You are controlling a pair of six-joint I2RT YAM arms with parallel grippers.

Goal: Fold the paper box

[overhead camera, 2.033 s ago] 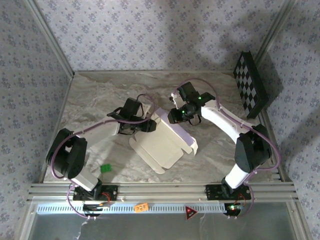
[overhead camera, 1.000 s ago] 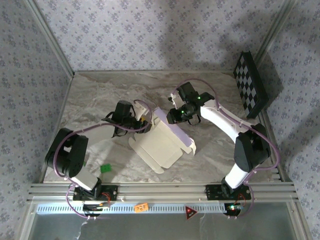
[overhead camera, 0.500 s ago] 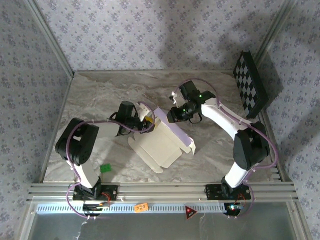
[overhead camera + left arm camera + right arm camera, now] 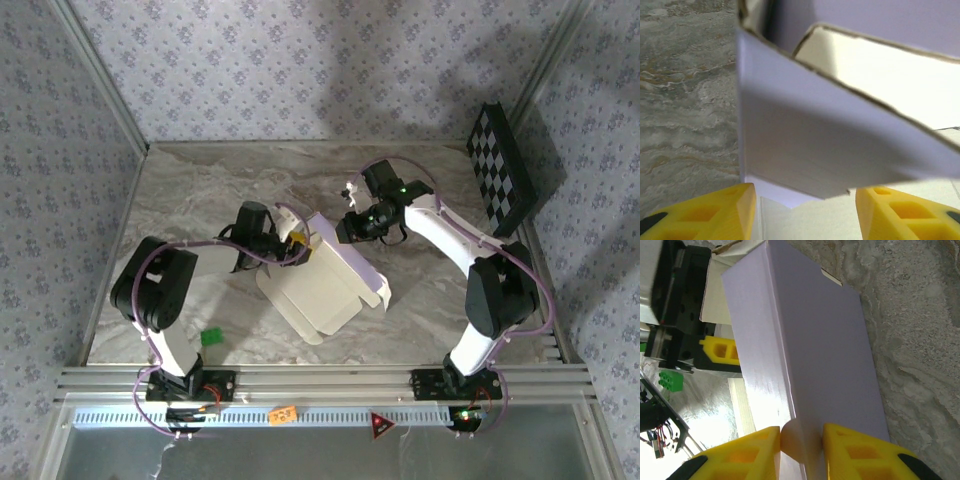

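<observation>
The paper box (image 4: 322,285) lies half-folded mid-table, its cream inside up and a lavender wall raised along its far right side. My left gripper (image 4: 299,246) is at the box's far left corner. In the left wrist view its yellow fingers (image 4: 715,212) stand wide apart, open, with a lavender flap (image 4: 815,140) hanging between and just beyond them. My right gripper (image 4: 348,231) is at the box's far end. In the right wrist view it (image 4: 801,445) is shut on a cream tab at the edge of the lavender wall (image 4: 825,340).
A black-and-white checkerboard panel (image 4: 503,165) leans on the right wall. A small green block (image 4: 211,337) lies at the near left by the left arm's base. Patterned walls close in the marble table (image 4: 200,190) on three sides.
The left gripper turned and opened wider at the box's far left corner. The right gripper has stayed put on the box's far end.
</observation>
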